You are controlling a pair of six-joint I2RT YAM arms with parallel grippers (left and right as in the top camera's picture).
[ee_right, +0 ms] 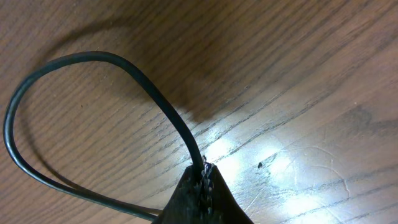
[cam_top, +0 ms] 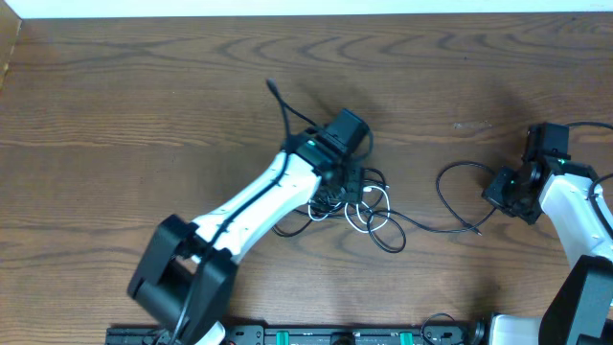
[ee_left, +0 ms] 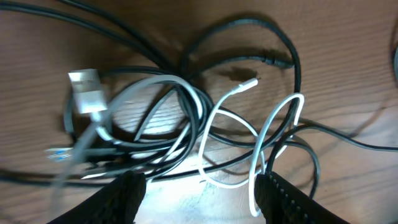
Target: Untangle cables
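Two cables [ee_left: 193, 118] beneath left end effector [ee_left: 200, 196]

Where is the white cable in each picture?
Overhead: the white cable curls just below the middle of the picture.
Left wrist: the white cable loops across the centre and to its right.
Right wrist: not in it.
Shared landmark: the black cable shows in all three views.
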